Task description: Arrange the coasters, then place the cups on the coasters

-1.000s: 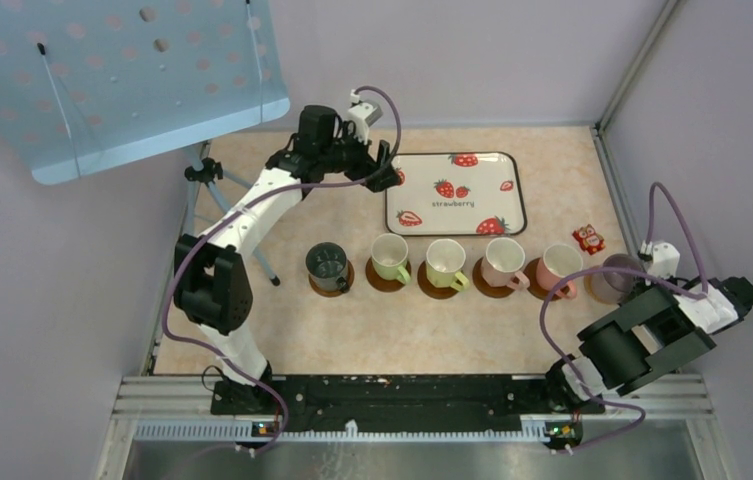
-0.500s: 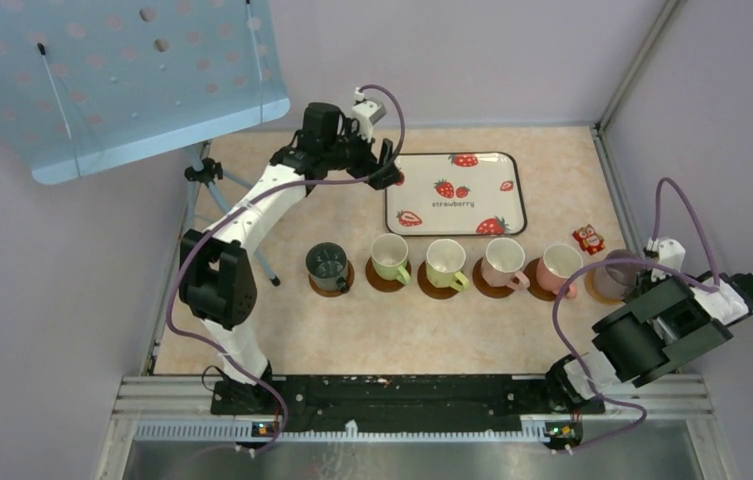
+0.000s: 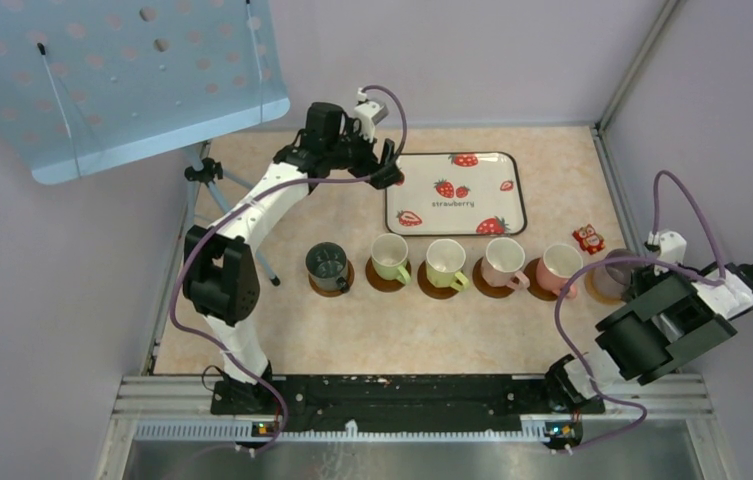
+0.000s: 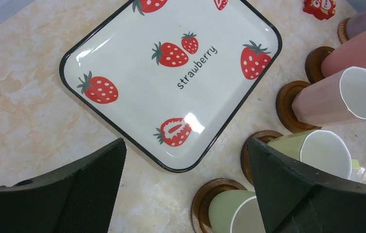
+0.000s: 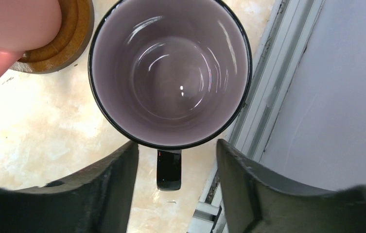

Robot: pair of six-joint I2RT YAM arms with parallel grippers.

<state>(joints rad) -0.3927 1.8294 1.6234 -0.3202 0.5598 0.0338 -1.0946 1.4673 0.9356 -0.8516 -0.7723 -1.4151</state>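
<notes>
Six cups stand in a row, each on a brown coaster (image 3: pixel 331 283): dark grey-green cup (image 3: pixel 327 262), two yellow-green cups (image 3: pixel 389 256) (image 3: pixel 445 261), two pink cups (image 3: pixel 503 260) (image 3: pixel 558 266), and the mauve cup (image 3: pixel 610 277) at the right end. My right gripper (image 5: pixel 176 158) is open just above the mauve cup (image 5: pixel 170 68). Its fingers (image 5: pixel 113 179) stand on either side of the dark handle (image 5: pixel 169 170), with a gap on each side. My left gripper (image 4: pixel 185 145) is open and holds nothing. It hovers at the back, over the tray's left corner (image 3: pixel 389 170).
A strawberry-print tray (image 3: pixel 407 190) lies behind the row with nothing on it. A small red toy (image 3: pixel 588 239) sits near its right corner. The metal side rail (image 5: pixel 263 97) and the wall run close to the right of the mauve cup. A tripod (image 3: pixel 202 175) stands at the back left.
My right gripper has opened and let go of the mauve cup's handle, and the right arm has shifted slightly to the right. The left arm has barely moved.
</notes>
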